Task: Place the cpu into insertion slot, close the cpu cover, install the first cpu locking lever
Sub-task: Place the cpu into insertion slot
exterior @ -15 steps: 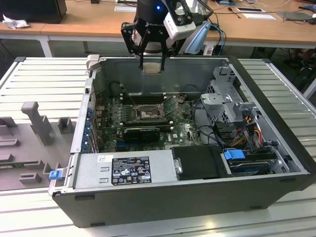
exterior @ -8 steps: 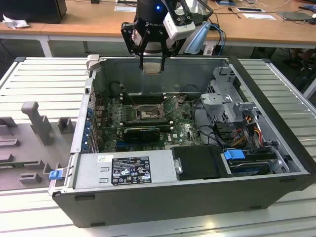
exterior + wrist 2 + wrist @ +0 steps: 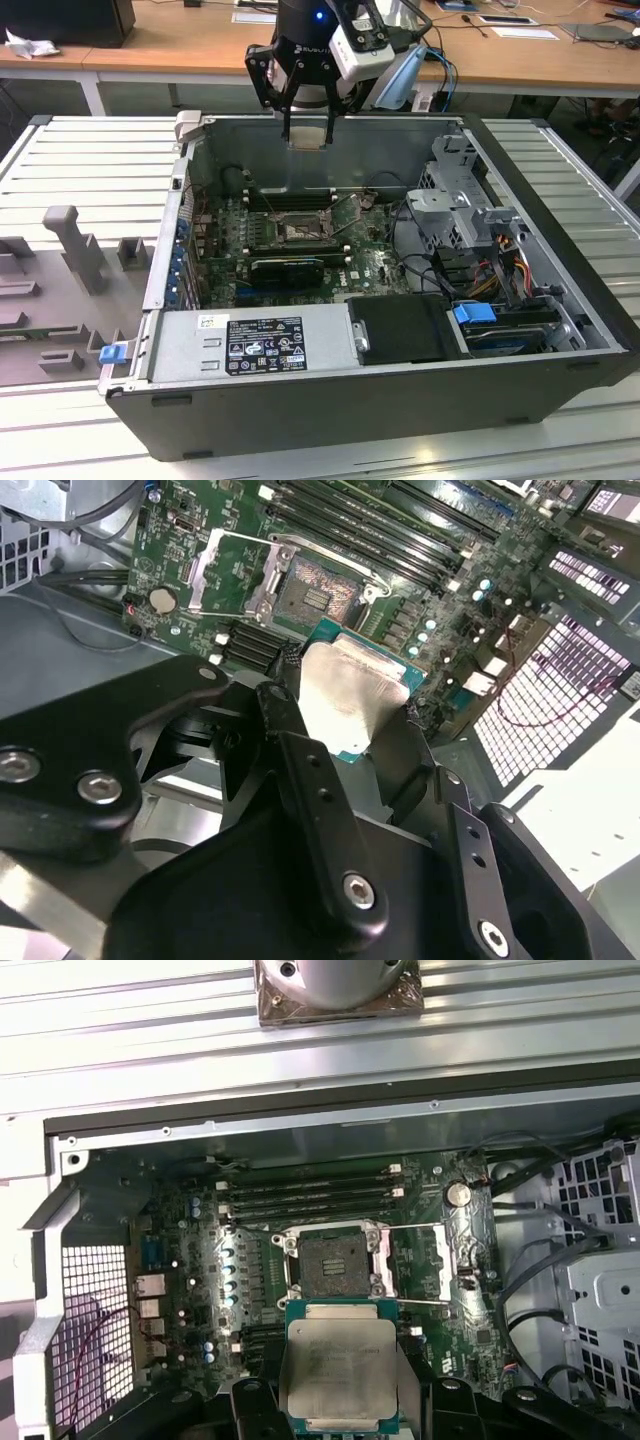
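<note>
My gripper (image 3: 308, 128) hangs above the open computer case, near its far wall, shut on the cpu (image 3: 308, 140). In both wrist views the cpu (image 3: 340, 1360) (image 3: 352, 695) shows its pale silver face with a green edge, clamped between the black fingers (image 3: 290, 720). Below it on the green board lies the insertion slot (image 3: 334, 1263) (image 3: 312, 588) (image 3: 297, 232), dark-centred and uncovered. The cpu cover (image 3: 446, 1260) (image 3: 226, 572) is swung open and lies flat beside the slot. The cpu is well above the slot and apart from it.
Long memory slots (image 3: 310, 1195) run along both sides of the slot. A silver power supply (image 3: 250, 345) and a black block (image 3: 405, 330) sit along the case's near side. A drive cage (image 3: 460, 205) with cables stands at the exterior view's right. Grey fixtures (image 3: 75, 245) stand on the ribbed table.
</note>
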Robot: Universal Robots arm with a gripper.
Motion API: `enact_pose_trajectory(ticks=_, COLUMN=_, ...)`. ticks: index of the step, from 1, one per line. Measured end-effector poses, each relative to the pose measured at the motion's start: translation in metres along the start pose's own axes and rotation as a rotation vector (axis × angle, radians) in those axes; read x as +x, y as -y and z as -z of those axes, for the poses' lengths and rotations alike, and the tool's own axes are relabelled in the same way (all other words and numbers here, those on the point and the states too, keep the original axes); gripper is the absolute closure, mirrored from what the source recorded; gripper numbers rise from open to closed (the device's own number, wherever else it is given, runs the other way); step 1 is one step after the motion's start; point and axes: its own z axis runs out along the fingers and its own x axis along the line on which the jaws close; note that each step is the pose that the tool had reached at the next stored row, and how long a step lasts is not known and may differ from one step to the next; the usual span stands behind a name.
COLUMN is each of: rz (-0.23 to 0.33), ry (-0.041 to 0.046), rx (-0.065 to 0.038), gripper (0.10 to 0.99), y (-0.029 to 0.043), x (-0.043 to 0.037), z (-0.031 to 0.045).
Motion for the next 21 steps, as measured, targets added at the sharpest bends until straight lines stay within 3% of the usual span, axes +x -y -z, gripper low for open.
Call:
enact_pose_trajectory(ticks=17, rz=-0.054, ry=0.0047, rx=-0.001, gripper=0.561, y=0.0000, x=0.0000, z=-0.0002)
enact_pose_trajectory(ticks=21, rz=-0.054, ry=0.0048, rx=-0.001, gripper=0.561, y=0.0003, x=0.0000, z=-0.0037)
